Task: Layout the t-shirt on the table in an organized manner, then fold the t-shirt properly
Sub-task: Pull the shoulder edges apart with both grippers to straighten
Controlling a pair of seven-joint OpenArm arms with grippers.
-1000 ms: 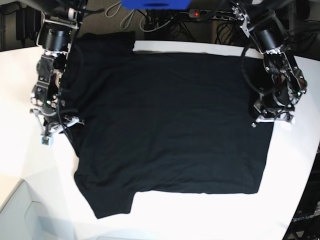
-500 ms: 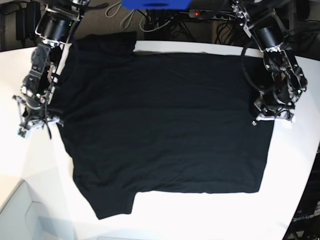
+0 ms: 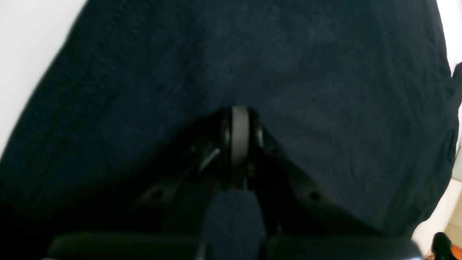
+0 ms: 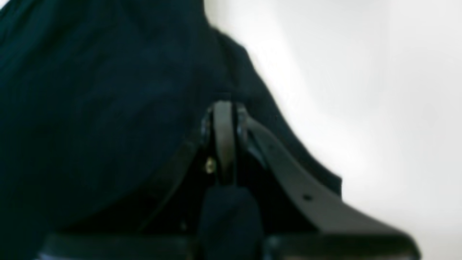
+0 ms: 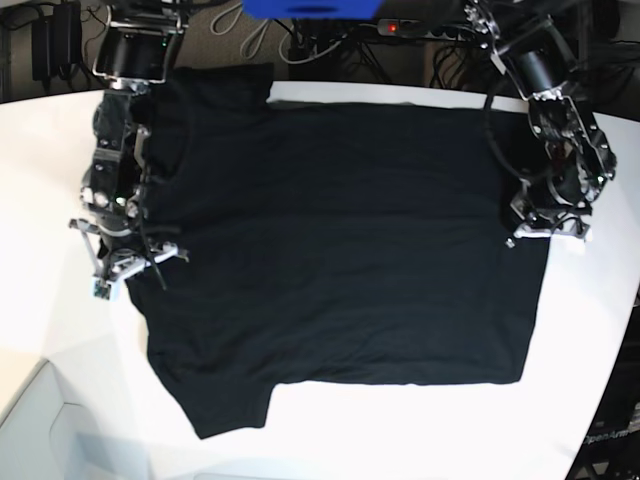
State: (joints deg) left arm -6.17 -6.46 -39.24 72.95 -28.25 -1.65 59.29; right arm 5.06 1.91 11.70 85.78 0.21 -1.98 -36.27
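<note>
In the left wrist view, the left claw (image 3: 239,119) is pressed together, its tips down on the black t-shirt (image 3: 252,65), which fills nearly everything ahead of and beside it; whether cloth is caught between the tips cannot be told. A strip of white surface (image 3: 25,47) shows ahead to its left. In the right wrist view, the right claw (image 4: 223,112) is likewise pressed together at the shirt's edge, dark cloth spreading ahead and to its left, bare white surface to its right; a pinch on the fabric cannot be confirmed through the blur. In the base view, the t-shirt (image 5: 340,250) lies spread flat, plain black side up, between the two claws: the right claw (image 5: 125,262) sits at one side edge, the left claw (image 5: 545,225) at the opposite edge, with white surface (image 5: 400,430) all around.
</note>
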